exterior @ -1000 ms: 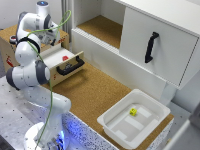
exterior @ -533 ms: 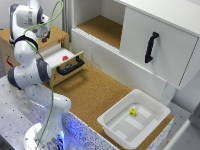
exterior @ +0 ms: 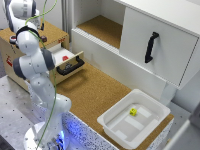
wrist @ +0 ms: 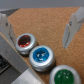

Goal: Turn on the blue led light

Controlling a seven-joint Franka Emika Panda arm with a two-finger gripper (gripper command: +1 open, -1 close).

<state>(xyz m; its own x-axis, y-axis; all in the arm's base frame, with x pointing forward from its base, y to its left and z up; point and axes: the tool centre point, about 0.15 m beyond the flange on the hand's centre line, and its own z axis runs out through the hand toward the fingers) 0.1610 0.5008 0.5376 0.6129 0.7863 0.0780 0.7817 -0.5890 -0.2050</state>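
Blue-capped, the blue led light (wrist: 41,55) sits on a cork surface (wrist: 47,22) in a row, between the red button (wrist: 25,43) and the green button (wrist: 67,75). Jaws stand spread apart, holding nothing, with the blue cap below the gap between them.

Place: probably lab | cue: perforated metal bench (exterior: 12,107) | mock cabinet (exterior: 165,45)
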